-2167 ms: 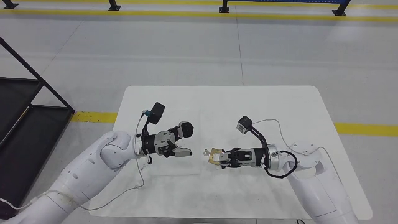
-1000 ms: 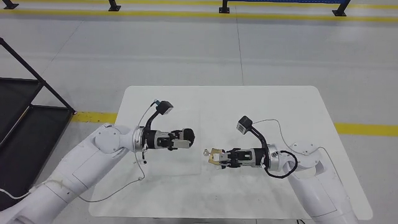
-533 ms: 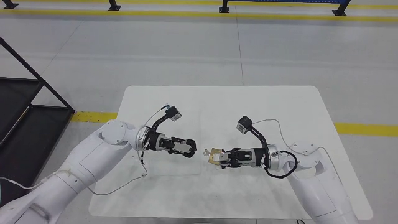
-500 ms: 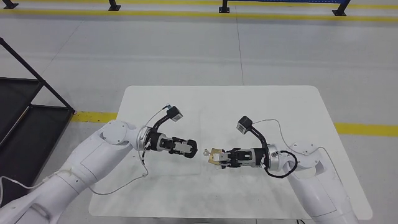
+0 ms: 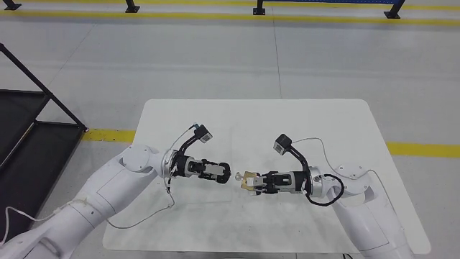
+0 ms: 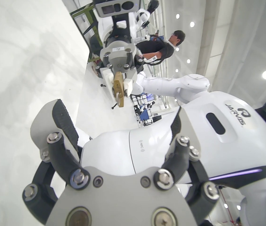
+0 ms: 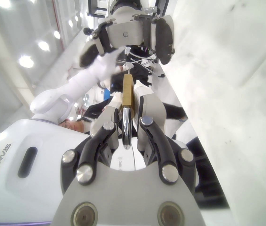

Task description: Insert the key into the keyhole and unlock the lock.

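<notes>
White table [image 5: 323,126] standing on grey floor [image 5: 215,57], yellow line [image 5: 215,7] running at 12 o'clock, black rack [image 5: 29,137] standing at 9 o'clock. Left arm [image 5: 136,169] extending from 8 o'clock and right arm [image 5: 352,187] from 4 o'clock, both lying low, grippers facing near table centre. Left gripper [image 5: 225,175] gaping wide, gripping nothing, hanging just at 9 o'clock of padlock, not touching. Right gripper [image 5: 249,182] pinching brass padlock [image 5: 246,178] by body, shackle [image 7: 126,128] pointing back toward own wrist.
</notes>
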Motion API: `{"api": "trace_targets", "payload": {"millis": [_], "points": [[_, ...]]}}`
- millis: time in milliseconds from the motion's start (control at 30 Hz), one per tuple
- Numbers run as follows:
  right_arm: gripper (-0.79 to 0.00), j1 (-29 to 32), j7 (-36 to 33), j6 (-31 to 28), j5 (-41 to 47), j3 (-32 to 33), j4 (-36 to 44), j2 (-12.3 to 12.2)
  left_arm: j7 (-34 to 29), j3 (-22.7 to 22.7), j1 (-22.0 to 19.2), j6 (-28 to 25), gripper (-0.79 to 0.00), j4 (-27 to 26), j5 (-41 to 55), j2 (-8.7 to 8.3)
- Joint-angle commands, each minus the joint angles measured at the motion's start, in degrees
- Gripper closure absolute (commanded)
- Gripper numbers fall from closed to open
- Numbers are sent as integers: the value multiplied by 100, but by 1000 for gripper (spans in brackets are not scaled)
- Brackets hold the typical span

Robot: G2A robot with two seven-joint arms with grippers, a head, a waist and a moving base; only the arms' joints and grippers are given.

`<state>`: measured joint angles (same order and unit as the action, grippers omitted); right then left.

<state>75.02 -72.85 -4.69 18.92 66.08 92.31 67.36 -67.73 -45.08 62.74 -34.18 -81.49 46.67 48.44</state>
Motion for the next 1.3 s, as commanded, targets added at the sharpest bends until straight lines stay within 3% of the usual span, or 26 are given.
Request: {"api": "trace_targets", "payload": {"millis": [0,133,500,633,700,933,1267], "points": [[0,0,0,0,0,0,0,0,73,25,90,-288,-785,-25,83,44],[0,0,0,0,0,0,0,0,415,37,203,-652,-785,8,129,136],[0,0,0,0,0,0,0,0,309,-32,241,-545,-785,44,-278,221],[0,0,0,0,0,0,0,0,256,-171,264,-493,-499,-22,-512,199],[0,0,0,0,0,0,0,0,212,-259,275,-438,-413,-68,-627,179],[0,0,0,0,0,0,0,0,50,-572,265,-133,-360,-177,-867,116],[0,0,0,0,0,0,0,0,-268,-658,85,286,-280,-269,-1077,147]]}}
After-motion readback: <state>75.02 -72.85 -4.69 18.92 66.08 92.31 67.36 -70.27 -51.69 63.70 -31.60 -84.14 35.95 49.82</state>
